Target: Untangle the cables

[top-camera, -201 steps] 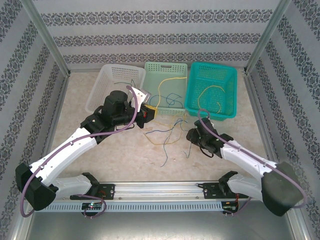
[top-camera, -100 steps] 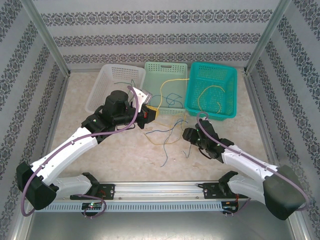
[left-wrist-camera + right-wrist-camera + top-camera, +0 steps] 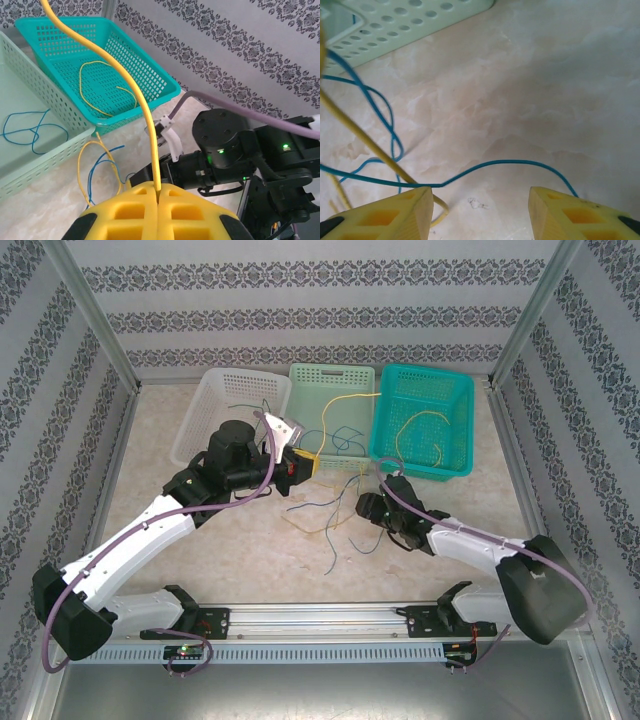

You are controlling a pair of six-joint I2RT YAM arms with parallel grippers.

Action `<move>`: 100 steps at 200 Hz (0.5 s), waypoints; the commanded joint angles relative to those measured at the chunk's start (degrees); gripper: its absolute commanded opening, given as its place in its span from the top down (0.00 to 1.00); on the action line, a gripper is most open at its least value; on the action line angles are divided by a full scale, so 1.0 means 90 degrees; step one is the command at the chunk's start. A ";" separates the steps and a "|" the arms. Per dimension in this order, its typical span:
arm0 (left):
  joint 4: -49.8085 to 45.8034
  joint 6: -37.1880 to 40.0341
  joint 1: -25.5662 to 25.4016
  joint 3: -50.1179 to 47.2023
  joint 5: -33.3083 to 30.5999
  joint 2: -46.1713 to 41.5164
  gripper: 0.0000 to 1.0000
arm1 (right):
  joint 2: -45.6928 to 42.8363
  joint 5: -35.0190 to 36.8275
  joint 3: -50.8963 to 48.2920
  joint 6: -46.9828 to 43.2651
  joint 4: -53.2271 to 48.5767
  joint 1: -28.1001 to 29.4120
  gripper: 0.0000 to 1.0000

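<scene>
Yellow thin flexible cable (image 3: 134,92) is pinched in the closed left tool (image 3: 157,192), rising from it. Right tool (image 3: 480,212) is wide apart, low over thin blue cable (image 3: 510,162) lying mid marbled beige worktop (image 3: 545,90).

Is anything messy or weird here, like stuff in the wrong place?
Yes. Thin blue and yellow cables lie tangled together on the table. One yellow cable arches up from the shut left gripper, pinched between its fingers.
</scene>
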 commanded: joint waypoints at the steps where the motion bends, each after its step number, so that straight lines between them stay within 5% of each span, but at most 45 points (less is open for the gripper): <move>1: 0.0513 -0.0208 0.0013 -0.0136 0.0188 -0.0186 1.00 | 0.0110 -0.0030 -0.0001 -0.0038 0.0704 0.0000 0.44; 76: 0.1108 -0.0628 0.0041 -0.0318 0.0384 -0.0006 1.00 | 0.0745 -0.0281 0.0358 -0.0436 0.1044 0.0283 0.35; 100: 0.1066 -0.0629 0.0070 -0.0297 0.0376 -0.0070 1.00 | 0.1120 -0.0076 0.0434 -0.0155 0.0785 0.0248 0.58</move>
